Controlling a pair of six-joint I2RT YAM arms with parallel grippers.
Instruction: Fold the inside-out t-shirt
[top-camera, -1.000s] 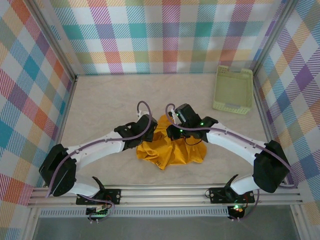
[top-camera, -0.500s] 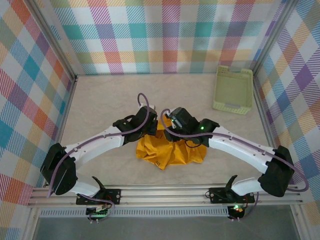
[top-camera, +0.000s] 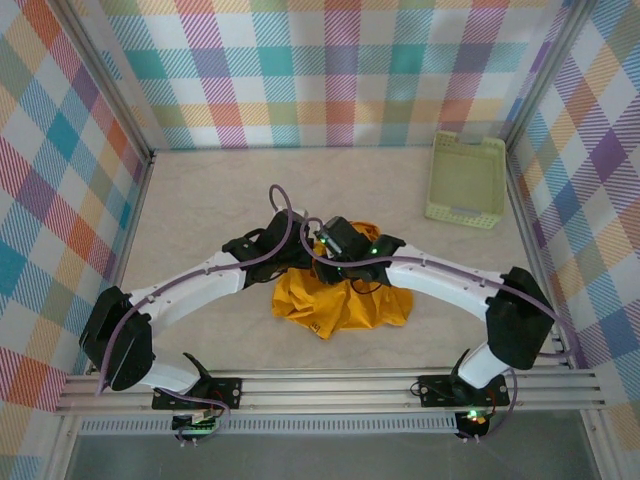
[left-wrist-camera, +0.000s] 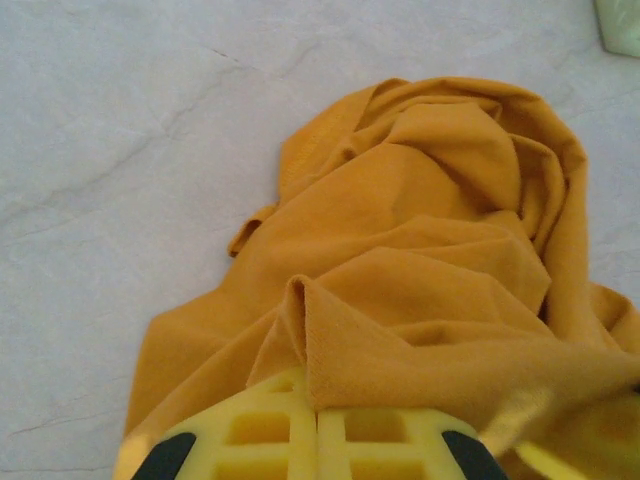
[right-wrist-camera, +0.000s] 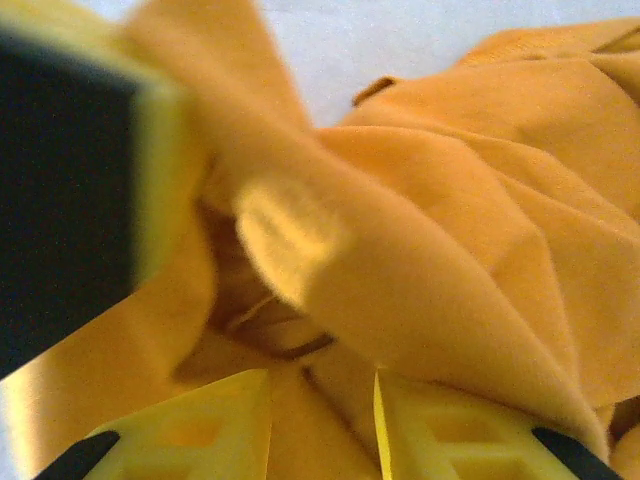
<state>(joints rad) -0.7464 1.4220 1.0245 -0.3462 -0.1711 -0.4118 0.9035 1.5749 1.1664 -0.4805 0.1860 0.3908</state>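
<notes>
One pale, marbled table (top-camera: 200, 200) carries everything. Both arms, left arm (top-camera: 190, 295) and right arm (top-camera: 440, 280), reach inward and meet over the middle. There the inside-out t-shirt (top-camera: 340, 305) lies in a crumpled mustard heap, nearer the front rail than the back wall. A pale green basket (top-camera: 466, 180) sits well apart in the far right corner. The left gripper (left-wrist-camera: 315, 395) is closed, a raised fold of cloth pinched between its yellow fingers. The right gripper (right-wrist-camera: 322, 390) has a narrow gap with cloth in it; whether it clamps that cloth, I cannot tell.
</notes>
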